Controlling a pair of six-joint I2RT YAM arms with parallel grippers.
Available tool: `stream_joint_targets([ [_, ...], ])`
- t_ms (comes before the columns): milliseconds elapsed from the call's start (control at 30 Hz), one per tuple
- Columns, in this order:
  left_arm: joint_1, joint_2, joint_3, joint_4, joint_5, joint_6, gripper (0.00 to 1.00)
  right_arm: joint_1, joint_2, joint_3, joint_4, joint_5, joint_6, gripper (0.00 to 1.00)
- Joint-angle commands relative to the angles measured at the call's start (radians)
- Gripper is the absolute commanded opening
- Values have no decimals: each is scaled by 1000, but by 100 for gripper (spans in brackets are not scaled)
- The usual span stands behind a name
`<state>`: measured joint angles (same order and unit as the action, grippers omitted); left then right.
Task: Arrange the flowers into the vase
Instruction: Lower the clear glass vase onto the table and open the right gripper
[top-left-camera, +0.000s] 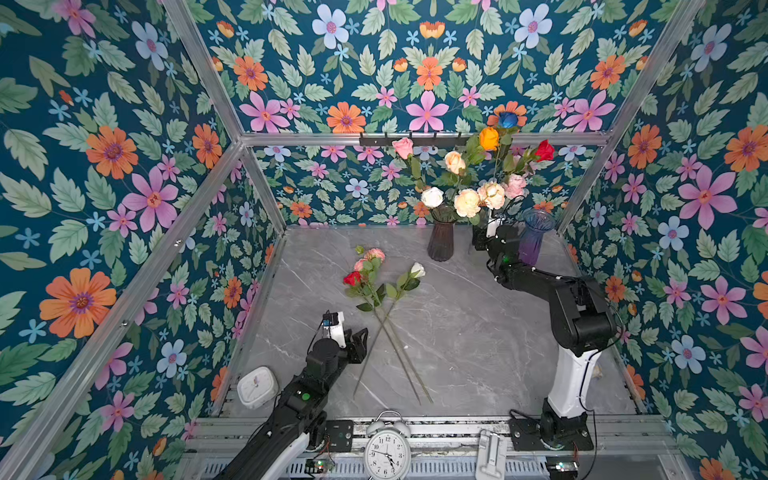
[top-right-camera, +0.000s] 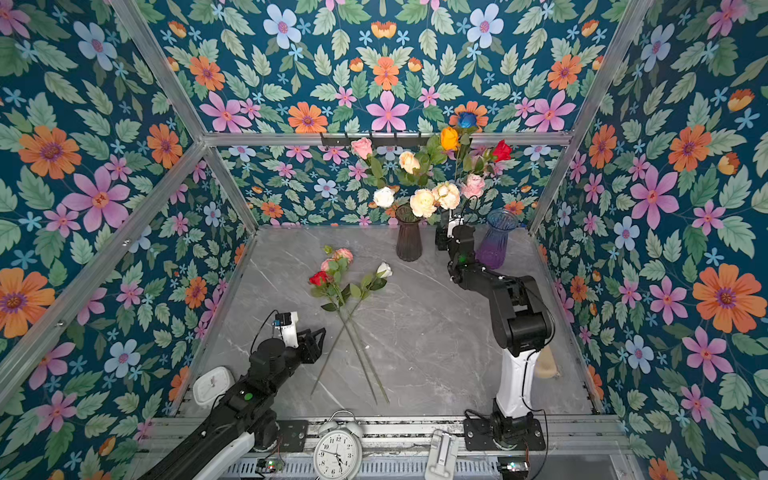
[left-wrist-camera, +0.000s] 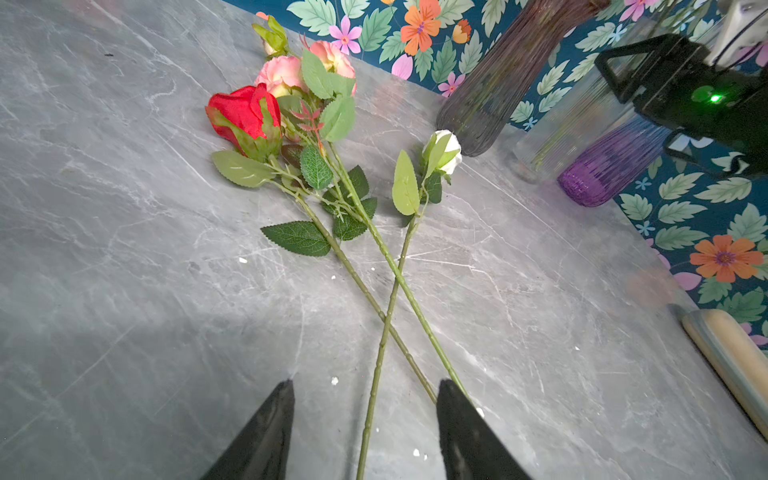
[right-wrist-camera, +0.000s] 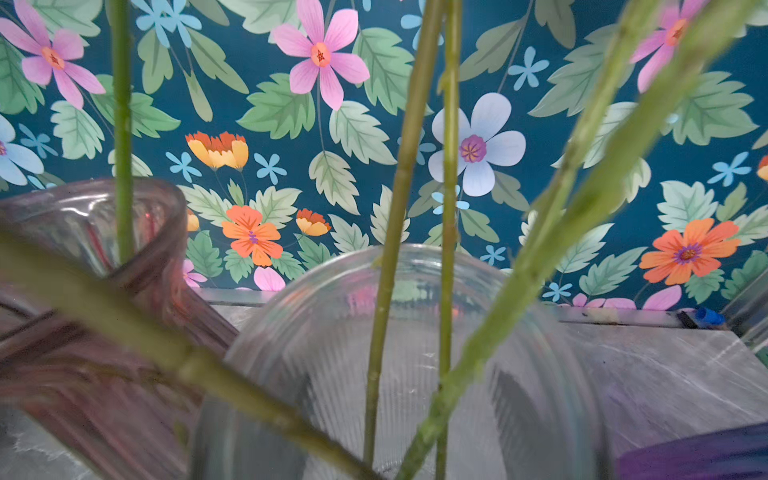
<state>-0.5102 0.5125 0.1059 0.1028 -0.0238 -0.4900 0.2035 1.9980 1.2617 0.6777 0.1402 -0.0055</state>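
Three flowers lie crossed on the grey table: a red rose (top-left-camera: 352, 277) (left-wrist-camera: 245, 112), a pink spray (top-left-camera: 370, 257) (left-wrist-camera: 282, 75) and a white rose (top-left-camera: 417, 270) (left-wrist-camera: 444, 151). My left gripper (top-left-camera: 359, 336) (left-wrist-camera: 366, 386) hovers open over their lower stems, with the white rose's stem (left-wrist-camera: 374, 399) between its fingers, untouched. At the back, several flowers (top-left-camera: 467, 202) stand in a dark vase (top-left-camera: 441, 239) and a clear vase (right-wrist-camera: 415, 340). My right gripper (top-left-camera: 482, 239) is close against the clear vase. Its jaws are hidden.
A purple vase (top-left-camera: 536, 241) stands right of the right arm. A white square clock (top-left-camera: 257, 386) sits by the left arm and an alarm clock (top-left-camera: 387, 451) on the front rail. A wooden roller (left-wrist-camera: 731, 357) lies at the table's right edge. Wallpapered walls close three sides.
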Motion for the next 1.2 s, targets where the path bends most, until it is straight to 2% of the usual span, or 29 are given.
stream_joint_targets([
  [0,-1,3,11,26,-2,10,58,3,24,21,207,21,-36,34],
  [233,-2,9,12,29,-4,11,58,2,68,21,268,54,-29,33],
  [533,-5,12,10,41,5,14,57,2,91,4,298,80,-41,41],
  [567,-5,15,11,44,5,16,57,2,91,0,299,83,-40,44],
  [733,-8,21,13,48,8,17,57,2,86,-42,330,99,-39,86],
  [800,-10,20,12,48,8,18,57,2,79,-57,330,103,-38,99],
  [1167,-16,-1,7,47,16,22,56,1,-12,-120,290,101,-21,99],
])
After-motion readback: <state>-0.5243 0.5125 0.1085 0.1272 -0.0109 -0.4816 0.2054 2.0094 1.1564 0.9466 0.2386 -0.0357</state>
